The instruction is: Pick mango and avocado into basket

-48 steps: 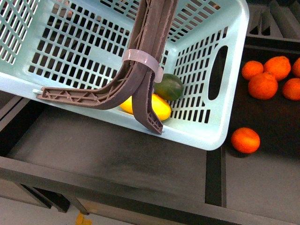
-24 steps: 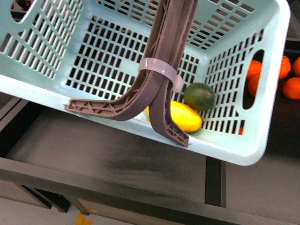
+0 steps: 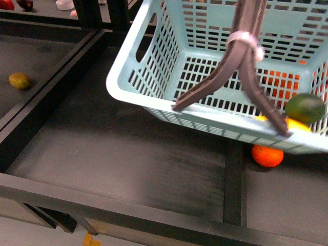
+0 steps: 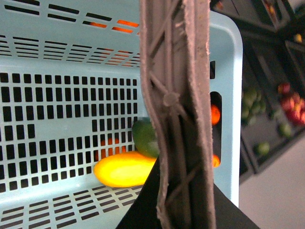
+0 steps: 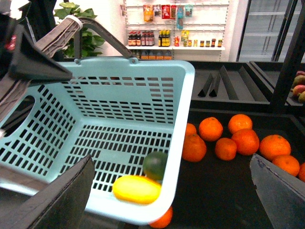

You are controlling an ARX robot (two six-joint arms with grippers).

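Note:
The teal basket (image 3: 154, 66) hangs tilted above the dark shelf, its brown handles (image 3: 241, 77) running up out of the front view. My left gripper (image 4: 181, 210) is shut on the handles (image 4: 176, 119). The yellow mango (image 5: 137, 189) and the dark green avocado (image 5: 155, 164) lie side by side in the basket's low corner. Both also show in the front view, the avocado (image 3: 305, 108) above the half-hidden mango (image 3: 298, 124). My right gripper (image 5: 171, 200) is open beside the basket's rim (image 5: 183, 109), holding nothing.
Several oranges (image 5: 238, 136) lie on the black shelf beside the basket, and one orange (image 3: 267, 155) sits under its low corner. A small brownish-green fruit (image 3: 19, 80) rests in the far left bin. Black dividers (image 3: 233, 174) separate the bins.
In the front view the basket has swung to the right and turned. The mango and avocado now lie at its right corner, and the left bin has come into view.

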